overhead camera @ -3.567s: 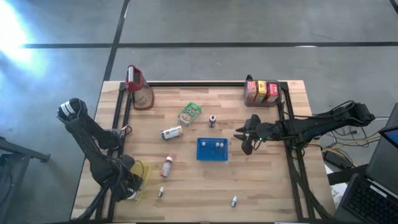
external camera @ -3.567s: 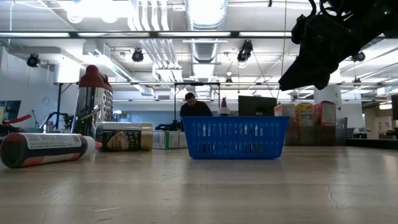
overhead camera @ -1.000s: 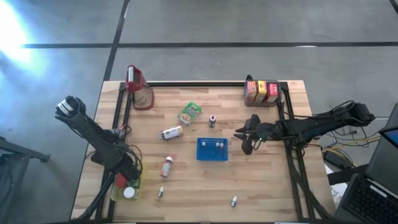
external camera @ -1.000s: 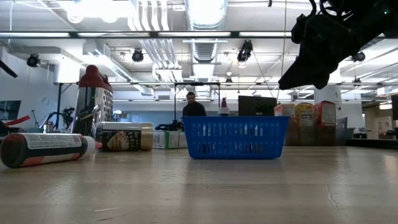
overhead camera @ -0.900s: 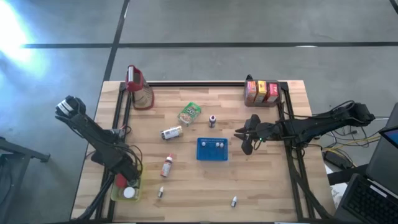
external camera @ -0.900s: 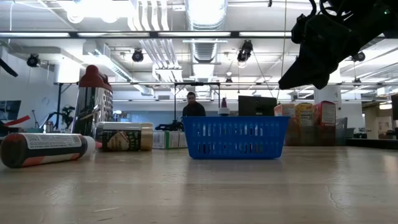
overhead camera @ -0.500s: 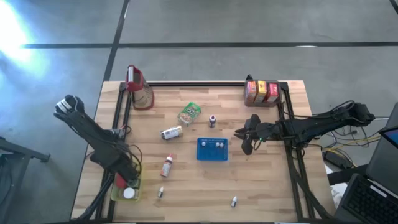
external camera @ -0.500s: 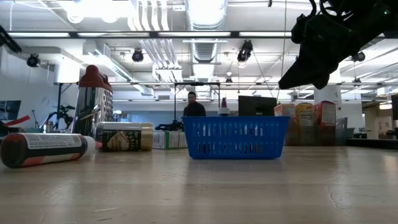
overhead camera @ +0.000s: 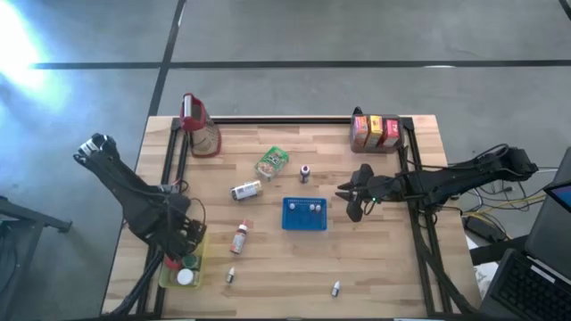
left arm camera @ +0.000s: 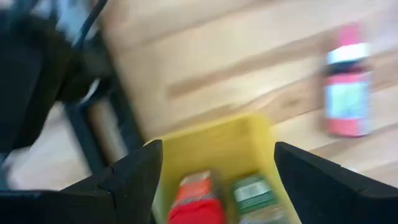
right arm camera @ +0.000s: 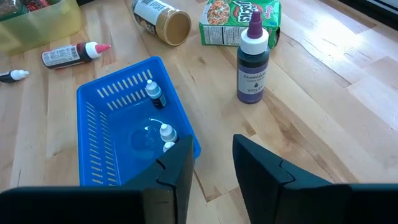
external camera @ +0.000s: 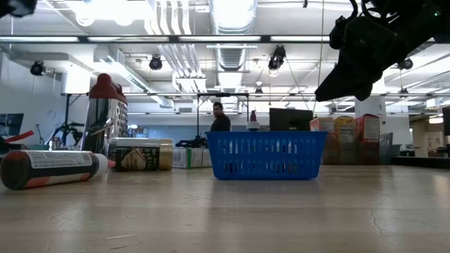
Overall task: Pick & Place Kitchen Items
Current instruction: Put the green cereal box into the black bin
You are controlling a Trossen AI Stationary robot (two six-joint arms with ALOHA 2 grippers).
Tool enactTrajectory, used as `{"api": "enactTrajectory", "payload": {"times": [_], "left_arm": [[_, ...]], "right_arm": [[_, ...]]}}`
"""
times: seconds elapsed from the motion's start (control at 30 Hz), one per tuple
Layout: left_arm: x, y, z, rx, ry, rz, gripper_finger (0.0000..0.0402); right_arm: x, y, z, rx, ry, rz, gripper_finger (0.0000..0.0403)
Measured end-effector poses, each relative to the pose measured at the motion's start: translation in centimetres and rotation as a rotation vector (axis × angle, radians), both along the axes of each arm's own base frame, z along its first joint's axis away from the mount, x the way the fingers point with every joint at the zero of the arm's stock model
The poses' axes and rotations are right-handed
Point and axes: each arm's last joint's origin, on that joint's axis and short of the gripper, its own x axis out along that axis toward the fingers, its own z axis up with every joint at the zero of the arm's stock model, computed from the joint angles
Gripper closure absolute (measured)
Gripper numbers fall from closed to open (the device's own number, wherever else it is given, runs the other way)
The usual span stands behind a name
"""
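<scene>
No text, brand, number or sign can be read with confidence on any item except the word "VIOLET" on the purple bottle. The green packet (right arm camera: 239, 20) near the far edge of the table carries large white lettering, cut off by the frame and partly covered by the purple bottle (right arm camera: 252, 61) (whose label reads "VIOLET"). The lying red bottle (external camera: 49, 169), the lying jar (right arm camera: 160, 18) and the cartons (overhead camera: 375, 131) at the far right corner show labels, none legible.
</scene>
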Motion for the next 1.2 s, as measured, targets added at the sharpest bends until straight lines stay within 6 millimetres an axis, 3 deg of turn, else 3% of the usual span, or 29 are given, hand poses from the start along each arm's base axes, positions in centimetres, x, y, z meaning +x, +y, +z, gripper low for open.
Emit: {"api": "enactTrajectory", "payload": {"times": [0.23, 0.43, 0.8, 1.0, 1.2], "left_arm": [[1.0, 0.4, 2.4, 0.225, -0.283, -0.135, 0.009], [1.9, 1.2, 4.0, 0.45, -0.459, -0.185, 0.009], [6.1, 1.8, 5.1, 0.764, -0.588, -0.378, 0.009], [9.4, 2.4, 6.1, 0.85, -0.579, -0.531, 0.009], [11.1, 2.8, 6.4, 0.926, -0.566, -0.592, 0.009]], "right_arm": [[-0.1, 0.0, -0.1, 0.011, 0.017, 0.015, 0.0285], [-0.6, 0.3, -0.4, 0.05, 0.072, 0.077, 0.0312], [-3.6, 1.6, 1.8, 0.023, 0.006, 0.214, 0.039], [-6.1, 1.1, 2.9, -0.011, -0.017, 0.225, 0.039], [-8.1, 0.6, 3.4, -0.071, -0.044, 0.26, 0.0394]]}}
